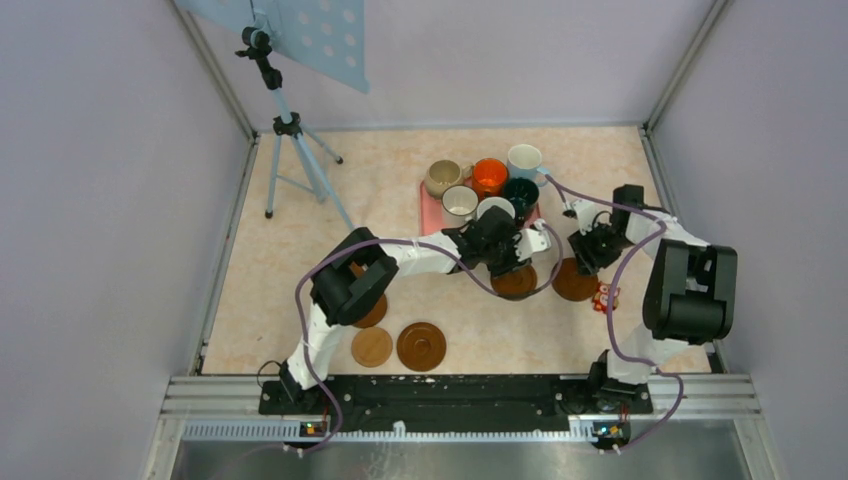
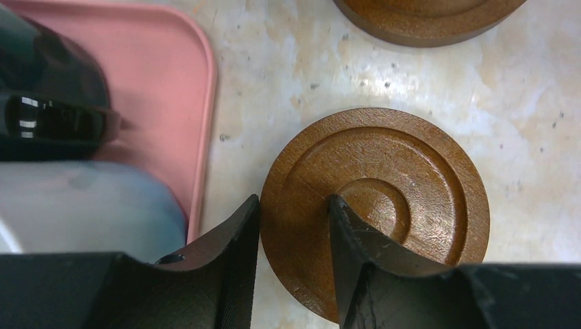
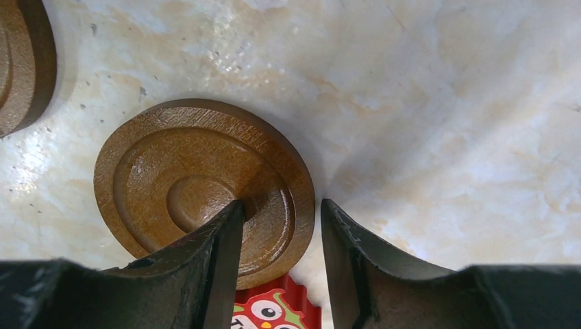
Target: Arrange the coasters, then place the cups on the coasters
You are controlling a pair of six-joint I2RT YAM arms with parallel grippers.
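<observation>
Wrist views only: left gripper (image 2: 293, 205) narrowly clamped across rim of dark coaster (image 2: 411, 192), lower centre; right gripper (image 3: 281, 205) likewise on second coaster (image 3: 171, 171). Overhead: cups (image 1: 489, 178) on pink tray (image 1: 429, 214), upper centre. Grips hidden overhead beneath arms.

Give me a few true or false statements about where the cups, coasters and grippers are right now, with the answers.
1. None of the cups stands on a coaster yet. True.
2. The left gripper has its fingers either side of the middle dark coaster's rim. True.
3. The red owl lies beside the tan coaster. False: it lies beside the right-hand dark coaster, at the right gripper.
4. The right gripper holds the orange cup. False: that cup stands among the other cups at the pink tray.
</observation>
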